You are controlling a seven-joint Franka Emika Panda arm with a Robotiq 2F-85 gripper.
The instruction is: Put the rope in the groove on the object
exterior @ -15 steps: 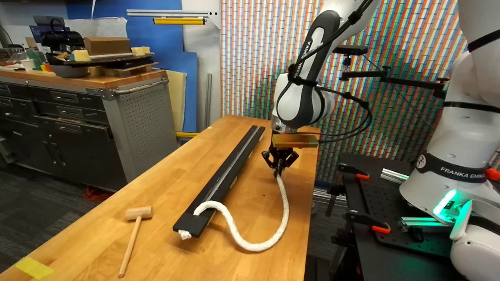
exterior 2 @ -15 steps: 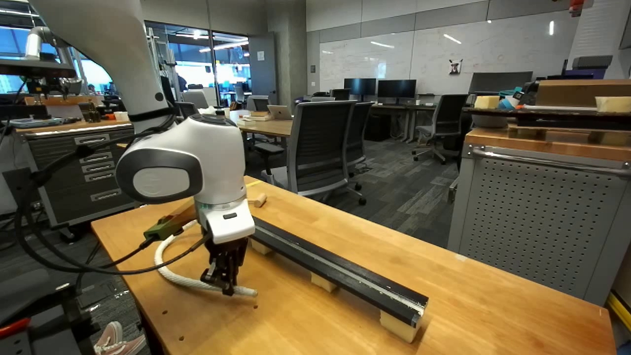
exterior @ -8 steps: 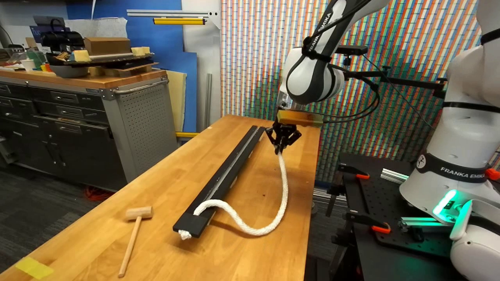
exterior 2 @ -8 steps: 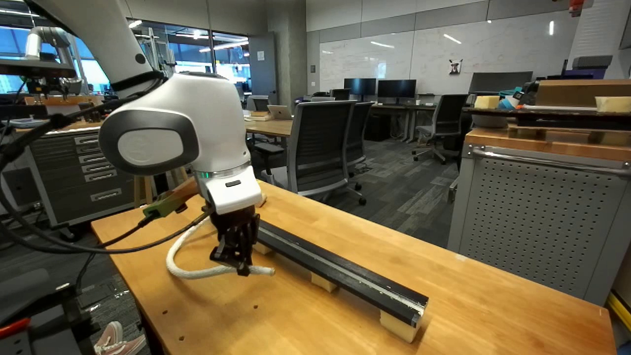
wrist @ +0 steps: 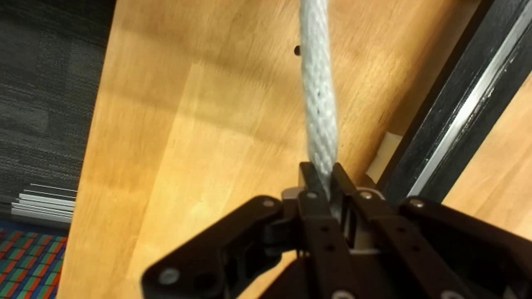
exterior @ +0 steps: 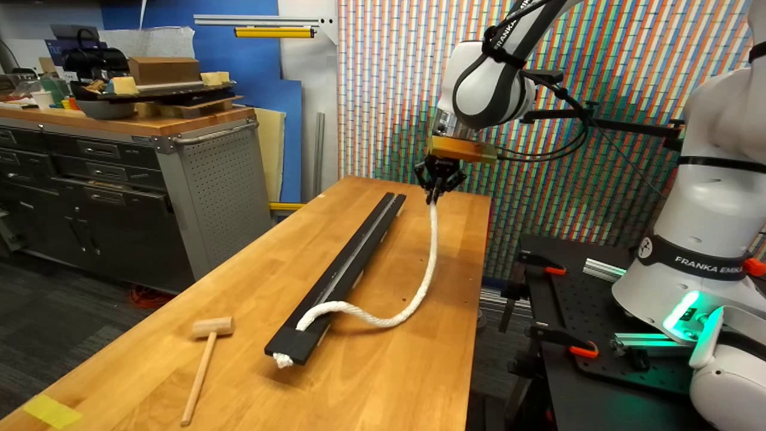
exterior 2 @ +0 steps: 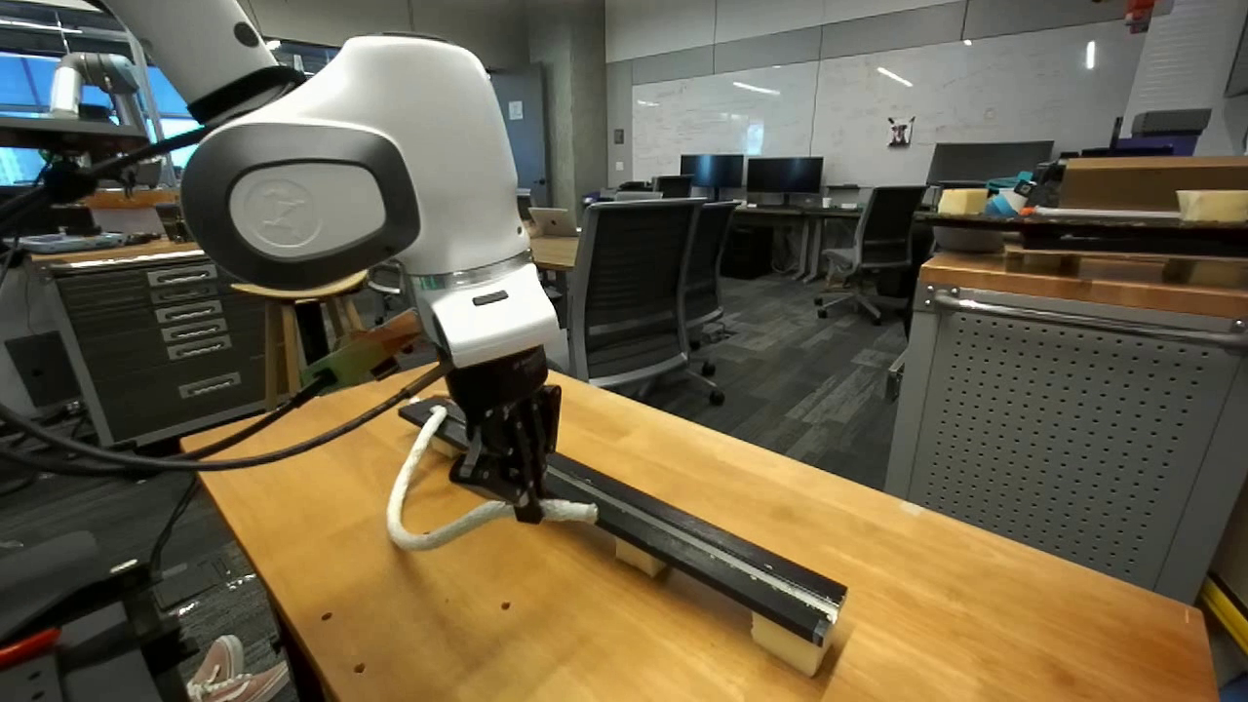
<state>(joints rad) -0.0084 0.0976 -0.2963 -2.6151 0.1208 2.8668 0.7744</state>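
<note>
The rope (exterior: 433, 245) is thick and white. Its near end passes into the near end of the long black bar (exterior: 294, 343), and a white tuft shows there. From there it curves over the table, beside the bar, up to my gripper (exterior: 432, 197). The groove (exterior: 354, 257) runs along the bar's top. My gripper, also in an exterior view (exterior 2: 529, 509), is shut on the rope (exterior 2: 402, 502), holding it above the table beside the bar. A short free end sticks out past the fingers. In the wrist view the fingers (wrist: 322, 168) pinch the rope (wrist: 319, 87), left of the groove (wrist: 465, 110).
Pale blocks (exterior 2: 788, 643) raise the bar above the wooden table (exterior: 263, 263). A wooden mallet (exterior: 213, 327) lies near the bar's near end. Yellow tape (exterior: 52, 410) marks a table corner. A workbench (exterior: 215, 161) and office chairs (exterior 2: 634, 292) stand beyond the table.
My gripper has risen and moved towards the bar, carrying the rope's free end. The hanging part of the rope is lifted and its bend is shallower. The bar and mallet have not moved.
</note>
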